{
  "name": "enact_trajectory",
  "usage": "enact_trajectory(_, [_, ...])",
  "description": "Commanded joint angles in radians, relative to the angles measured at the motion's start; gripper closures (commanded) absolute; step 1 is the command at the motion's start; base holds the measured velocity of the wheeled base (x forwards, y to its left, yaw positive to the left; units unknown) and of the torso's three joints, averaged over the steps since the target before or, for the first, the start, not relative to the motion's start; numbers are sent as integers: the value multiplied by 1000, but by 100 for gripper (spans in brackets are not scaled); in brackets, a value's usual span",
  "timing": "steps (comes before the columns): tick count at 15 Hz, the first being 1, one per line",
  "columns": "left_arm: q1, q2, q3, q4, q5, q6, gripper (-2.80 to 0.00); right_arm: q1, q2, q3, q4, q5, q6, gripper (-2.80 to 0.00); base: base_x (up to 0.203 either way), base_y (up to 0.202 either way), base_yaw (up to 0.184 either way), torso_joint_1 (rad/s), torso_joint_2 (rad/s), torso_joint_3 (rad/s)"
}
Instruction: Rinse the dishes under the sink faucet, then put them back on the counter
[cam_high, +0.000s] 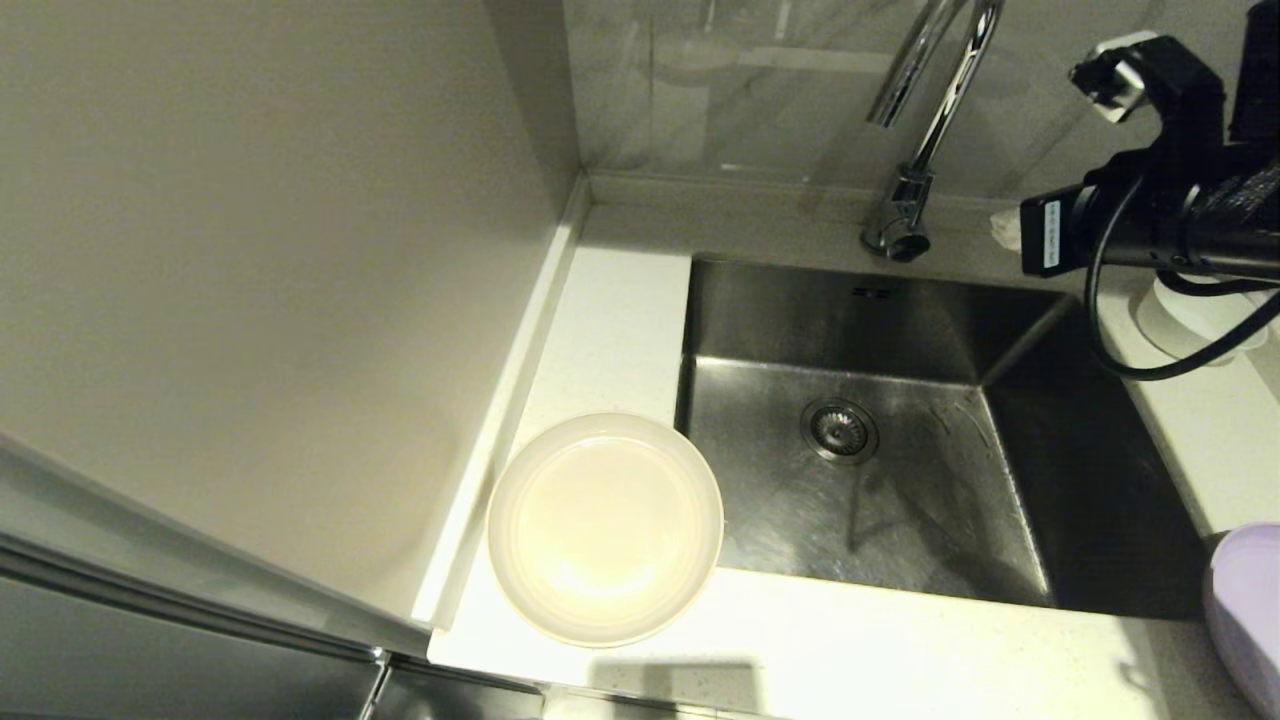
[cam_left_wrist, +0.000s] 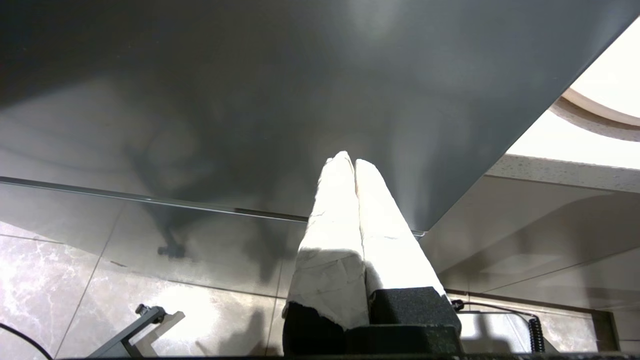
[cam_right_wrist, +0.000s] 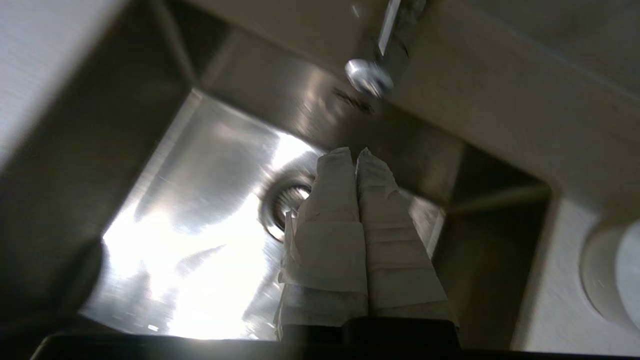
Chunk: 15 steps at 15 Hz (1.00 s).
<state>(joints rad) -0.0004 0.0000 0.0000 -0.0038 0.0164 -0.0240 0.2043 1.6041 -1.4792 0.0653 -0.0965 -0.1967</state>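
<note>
I read the step in hand as a transit between dishes: my right gripper (cam_right_wrist: 356, 152) hangs over the sink (cam_high: 1010, 540) with its taped fingers pressed together and nothing between them. No water is visible at the faucet (cam_high: 925, 110) spout.

Dish positions relative to these jaws:
- Beige plate (cam_high: 605, 528): on the counter (cam_high: 620, 310) across the basin from the jaws, its rim slightly overhanging the sink edge. Well apart from the fingertips.
- White bowl (cam_right_wrist: 612, 272): on the counter strip off to the jaws' side, past the basin wall and behind the fingertips.
- Lavender plate (cam_high: 1245, 620): on the counter at the near corner of the basin, well behind the jaws.

The drain strainer (cam_right_wrist: 280, 210) lies just beyond and below the fingertips.

The next move, as I judge it, calls for spreading the jaws, turning toward one dish, and approaching its rim edge-on.

My left gripper (cam_left_wrist: 354, 162) is parked below counter level, fingers closed and empty, facing a dark cabinet front (cam_left_wrist: 250, 100).
</note>
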Motion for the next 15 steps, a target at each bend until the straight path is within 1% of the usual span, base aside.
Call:
enact_trajectory(1, [0, -2, 0, -1, 0, -1, 0, 4, -113, 44, -16, 61, 9, 0, 0, 0, 0, 0, 0, 0])
enact_trajectory(3, [0, -2, 0, -1, 0, -1, 0, 19, -208, 162, -108, 120, 6, 0, 0, 0, 0, 0, 0, 0])
enact_trajectory(4, [0, -2, 0, -1, 0, -1, 0, 34, -263, 226, -163, 131, 3, 0, 0, 0, 0, 0, 0, 0])
enact_trajectory(6, [0, -2, 0, -1, 0, -1, 0, 50, -372, 366, -231, 141, -2, 0, 0, 0, 0, 0, 0, 0])
enact_trajectory(8, [0, -2, 0, -1, 0, -1, 0, 53, -479, 545, -255, 145, -3, 0, 0, 0, 0, 0, 0, 0])
enact_trajectory(10, [0, -2, 0, -1, 0, -1, 0, 51, -599, 759, -266, 145, -4, 0, 0, 0, 0, 0, 0, 0])
enact_trajectory(11, [0, -2, 0, -1, 0, -1, 0, 47, -658, 857, -273, 144, -5, 0, 0, 0, 0, 0, 0, 0])
enact_trajectory(13, [0, -2, 0, -1, 0, -1, 0, 1, -786, 1044, -307, 146, -7, 0, 0, 0, 0, 0, 0, 0])
enact_trajectory(15, [0, -2, 0, -1, 0, -1, 0, -43, -922, 1169, -323, 145, -2, 0, 0, 0, 0, 0, 0, 0])
